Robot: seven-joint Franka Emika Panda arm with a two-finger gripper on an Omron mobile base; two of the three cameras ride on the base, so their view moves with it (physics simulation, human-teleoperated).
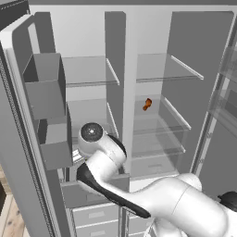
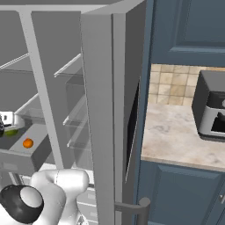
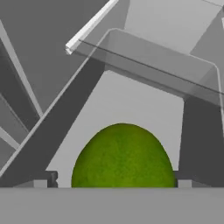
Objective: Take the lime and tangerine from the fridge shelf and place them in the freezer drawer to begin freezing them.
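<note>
The lime (image 3: 122, 157) is a bright-green ball lying on a pale floor, large and low in the hand view. My gripper (image 3: 113, 181) is open, its fingertips (image 3: 43, 179) wide apart on either side of the lime, with a gap on the left. In the right base view the lime (image 2: 11, 132) lies in the freezer drawer (image 2: 19, 160) right under the gripper (image 2: 4, 124). The tangerine (image 2: 27, 143) rests in the same drawer, a little nearer its dark flat front. My own wrist hides the gripper in the left base view.
An orange-red lumpy item (image 1: 147, 104) sits on a right-hand fridge shelf. Grey door bins (image 1: 46, 92) hang on the open left door. Glass shelves (image 1: 88, 71) span above my arm. A stone counter (image 2: 180, 136) with a dark appliance (image 2: 211, 105) lies right of the fridge wall.
</note>
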